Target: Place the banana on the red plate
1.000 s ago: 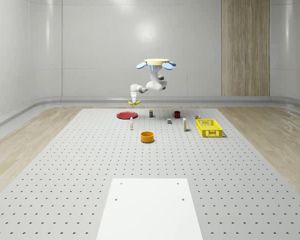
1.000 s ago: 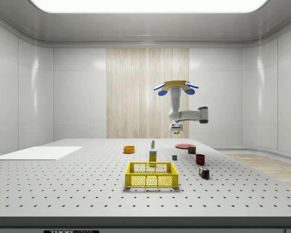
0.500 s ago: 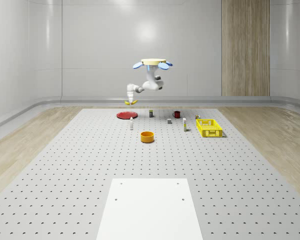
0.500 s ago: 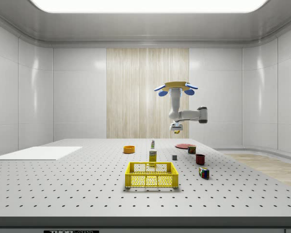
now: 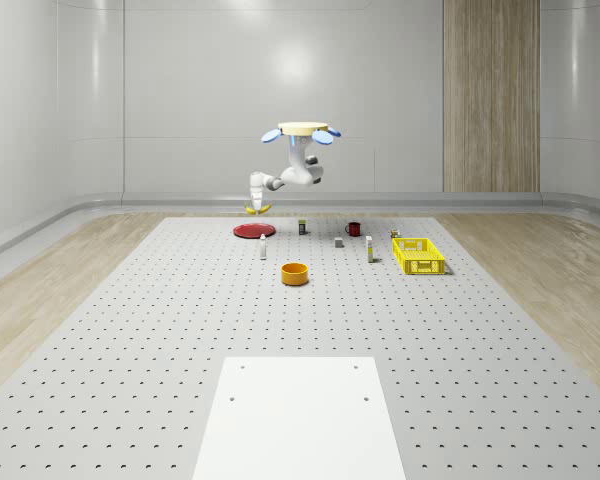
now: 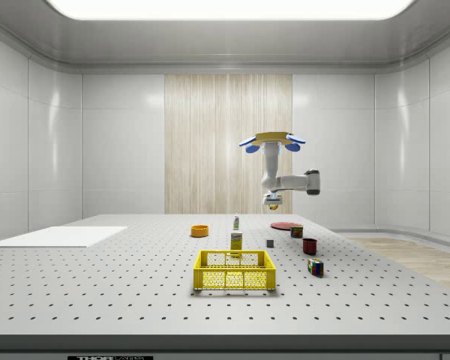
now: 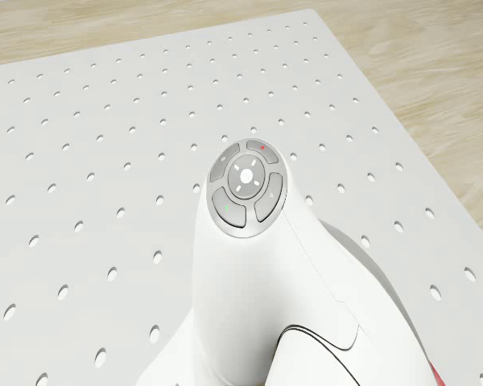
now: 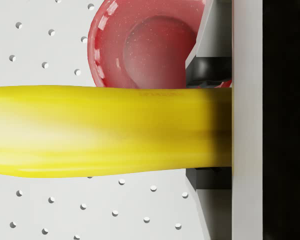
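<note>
Room: white walls, a wood panel at the back, and a big perforated table [image 5: 130, 330] on which we see all the things.
Drone: our drone [image 5: 302, 130] hovers high above the far end of the table, a little to the whole-scene view's right of the plate [image 5: 253, 230].
Arm: it bends down from the drone toward the whole-scene view's left; its white wrist link [image 7: 245, 241] is seen in the drone view.
Gripper: our gripper [image 5: 254, 205] hangs in the air above the plate, well apart from it.
Fingers: closed around the banana [image 8: 105, 130]; in the wrist view the fruit lies across between the pads.
Banana: held in the air, not touching the plate; the plate [image 8: 140, 45] is seen behind it in the wrist view.
Other things: an orange bowl [image 5: 295, 273] nearer to the camera, a yellow basket [image 5: 418, 255] at the whole-scene view's right, a dark red mug [image 5: 354, 228], some small bottles.
</note>
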`<state>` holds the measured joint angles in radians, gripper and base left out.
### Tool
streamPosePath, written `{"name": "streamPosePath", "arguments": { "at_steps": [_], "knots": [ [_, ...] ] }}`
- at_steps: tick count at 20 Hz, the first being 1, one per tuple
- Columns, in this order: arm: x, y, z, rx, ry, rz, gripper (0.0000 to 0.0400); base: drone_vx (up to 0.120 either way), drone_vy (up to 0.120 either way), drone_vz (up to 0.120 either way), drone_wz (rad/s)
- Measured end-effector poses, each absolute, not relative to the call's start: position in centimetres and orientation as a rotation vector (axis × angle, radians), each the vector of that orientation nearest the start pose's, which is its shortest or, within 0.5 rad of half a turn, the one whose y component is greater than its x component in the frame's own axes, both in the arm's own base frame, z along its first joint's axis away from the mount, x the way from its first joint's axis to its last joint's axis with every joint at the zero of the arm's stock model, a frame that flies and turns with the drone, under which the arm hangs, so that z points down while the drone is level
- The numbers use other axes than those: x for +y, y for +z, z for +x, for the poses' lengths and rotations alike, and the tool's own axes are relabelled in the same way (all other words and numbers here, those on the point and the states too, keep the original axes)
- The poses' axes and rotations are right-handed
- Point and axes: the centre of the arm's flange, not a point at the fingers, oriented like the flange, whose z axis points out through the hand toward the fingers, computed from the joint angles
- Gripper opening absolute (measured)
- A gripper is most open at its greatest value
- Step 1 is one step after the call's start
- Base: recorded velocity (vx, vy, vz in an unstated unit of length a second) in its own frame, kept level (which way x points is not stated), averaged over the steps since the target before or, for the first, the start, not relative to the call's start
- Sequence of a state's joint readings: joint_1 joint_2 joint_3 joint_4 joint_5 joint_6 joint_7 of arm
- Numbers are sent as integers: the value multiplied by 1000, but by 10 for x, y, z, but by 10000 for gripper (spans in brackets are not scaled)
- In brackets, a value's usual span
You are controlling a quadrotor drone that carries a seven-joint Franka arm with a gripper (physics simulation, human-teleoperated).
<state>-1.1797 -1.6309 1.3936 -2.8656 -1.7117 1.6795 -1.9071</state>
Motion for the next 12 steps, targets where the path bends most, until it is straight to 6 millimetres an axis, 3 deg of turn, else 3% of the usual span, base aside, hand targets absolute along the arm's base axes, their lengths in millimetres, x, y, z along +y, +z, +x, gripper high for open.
{"name": "streamPosePath", "arguments": {
  "at_steps": [6, 8, 12],
  "knots": [
    [4, 489, 307, -16, 3470, -18, 201, 0, 0, -113, 0],
    [4, 489, 307, -16, 3470, -18, 201, 0, 0, 0, 0],
    [4, 489, 307, -16, 3469, -19, 201, 0, -80, 0, 0]
  ]
}}
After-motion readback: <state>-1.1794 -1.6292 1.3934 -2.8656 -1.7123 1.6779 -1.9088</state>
